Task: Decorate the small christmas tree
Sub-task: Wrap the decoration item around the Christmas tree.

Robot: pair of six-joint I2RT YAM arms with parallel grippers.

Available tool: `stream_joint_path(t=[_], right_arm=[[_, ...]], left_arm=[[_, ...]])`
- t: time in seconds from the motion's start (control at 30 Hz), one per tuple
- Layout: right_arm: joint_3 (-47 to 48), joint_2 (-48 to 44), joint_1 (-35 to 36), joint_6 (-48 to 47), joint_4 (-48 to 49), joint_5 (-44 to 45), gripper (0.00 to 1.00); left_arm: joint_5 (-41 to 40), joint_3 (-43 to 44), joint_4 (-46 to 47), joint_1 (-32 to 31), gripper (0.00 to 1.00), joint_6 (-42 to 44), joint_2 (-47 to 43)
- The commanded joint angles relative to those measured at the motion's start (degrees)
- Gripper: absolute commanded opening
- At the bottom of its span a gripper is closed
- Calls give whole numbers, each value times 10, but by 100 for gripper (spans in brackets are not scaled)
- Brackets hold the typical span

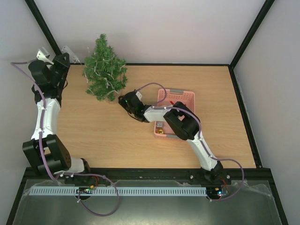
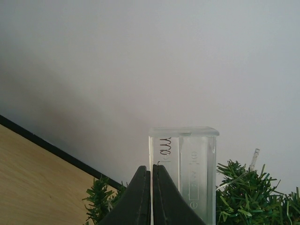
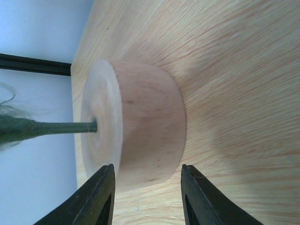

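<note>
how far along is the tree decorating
Done: a white light string is draped on the small christmas tree. In hand: the left gripper is shut on the clear battery box; the right gripper is open around the wooden base. Left: a small gold item sits in the pink basket.

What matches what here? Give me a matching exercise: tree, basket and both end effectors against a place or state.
Things:
1. small christmas tree
2. pink basket
3. left end effector
4. right end effector

Place or state:
A. open, straddling the wooden base
B. shut on a clear battery case
C. upright at the far left of the table
D. on the table, right of centre

Pairs: 1-C, 2-D, 3-B, 4-A
</note>
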Motion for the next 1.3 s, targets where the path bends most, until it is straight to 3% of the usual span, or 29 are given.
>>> stream_joint_path(t=[0.0, 0.23, 0.63, 0.87, 1.27], right_arm=[[14, -3, 7, 27, 41, 16, 39], [32, 31, 6, 34, 65, 11, 41], [118, 76, -33, -53, -69, 3, 27], [161, 91, -48, -130, -99, -2, 25], [211, 115, -79, -184, -125, -12, 24]], left_arm=[[-4, 5, 0, 3, 2, 11, -11], [-5, 4, -4, 3, 2, 19, -12], [2, -3, -10, 1, 2, 32, -8], [26, -10, 10, -19, 3, -5, -14], [-15, -29, -104, -44, 3, 65, -38]])
